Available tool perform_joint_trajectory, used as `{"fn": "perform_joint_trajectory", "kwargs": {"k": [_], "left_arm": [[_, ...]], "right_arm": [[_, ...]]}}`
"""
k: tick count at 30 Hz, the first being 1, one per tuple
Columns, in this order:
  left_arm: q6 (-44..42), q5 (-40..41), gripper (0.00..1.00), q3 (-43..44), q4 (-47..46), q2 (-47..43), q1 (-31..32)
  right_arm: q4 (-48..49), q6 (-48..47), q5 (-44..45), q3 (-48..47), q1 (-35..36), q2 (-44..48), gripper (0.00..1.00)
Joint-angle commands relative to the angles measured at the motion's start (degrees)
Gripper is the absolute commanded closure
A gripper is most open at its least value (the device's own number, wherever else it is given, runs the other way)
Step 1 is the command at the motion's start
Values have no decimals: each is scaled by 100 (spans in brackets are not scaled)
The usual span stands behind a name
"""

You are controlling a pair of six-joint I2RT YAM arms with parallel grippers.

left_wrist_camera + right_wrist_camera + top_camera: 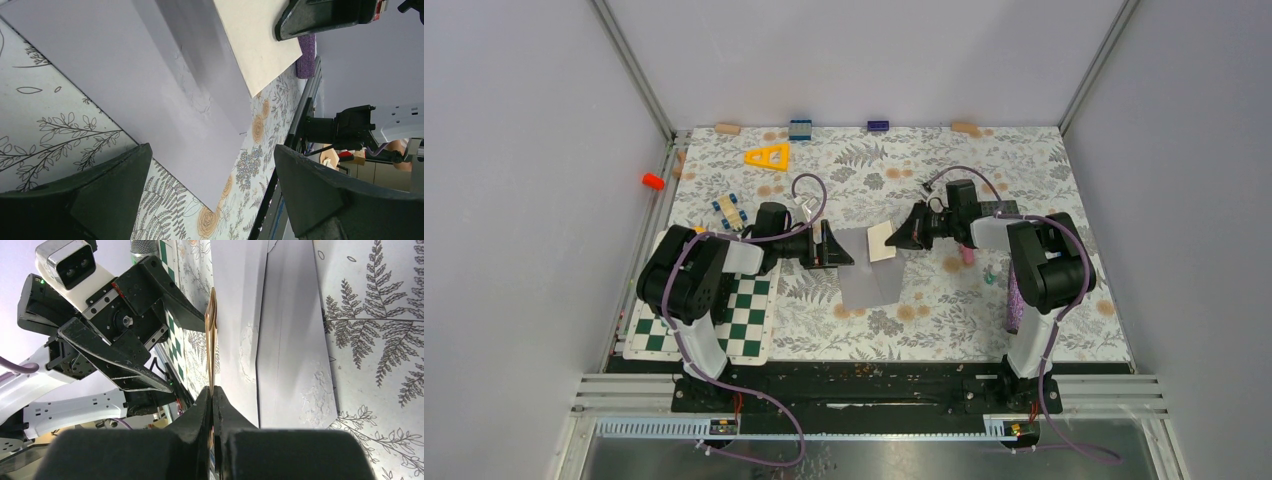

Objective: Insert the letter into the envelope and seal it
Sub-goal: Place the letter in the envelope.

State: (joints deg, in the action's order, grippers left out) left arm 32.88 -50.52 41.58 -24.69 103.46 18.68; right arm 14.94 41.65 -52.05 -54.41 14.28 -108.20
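Watching from above the table | right gripper (212, 392) was pinched tight on the letter (881, 241), holding it over the envelope's (869, 278) far right corner | left gripper (211, 150) stood wide apart, empty, at the envelope's left edge | letter looked light, thin, floppy (likely to buckle): best held by an edge and fed in flat.

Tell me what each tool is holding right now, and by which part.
The right tool pinches the letter by its edge. The left tool is open and holds nothing.
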Motion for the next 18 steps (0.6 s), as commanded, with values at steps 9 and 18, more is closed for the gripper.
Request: {"fn": "perform_joint_trajectory", "kwargs": {"k": [9,18], "left_arm": [[-77,88,1,-102,23,151,-31],[34,75,1,-75,13,203,-31]], "right_arm": [[-2071,-1536,1709,-368,-22,550,100],[-2535,-1831,2210,-559,351,184,100]]}}
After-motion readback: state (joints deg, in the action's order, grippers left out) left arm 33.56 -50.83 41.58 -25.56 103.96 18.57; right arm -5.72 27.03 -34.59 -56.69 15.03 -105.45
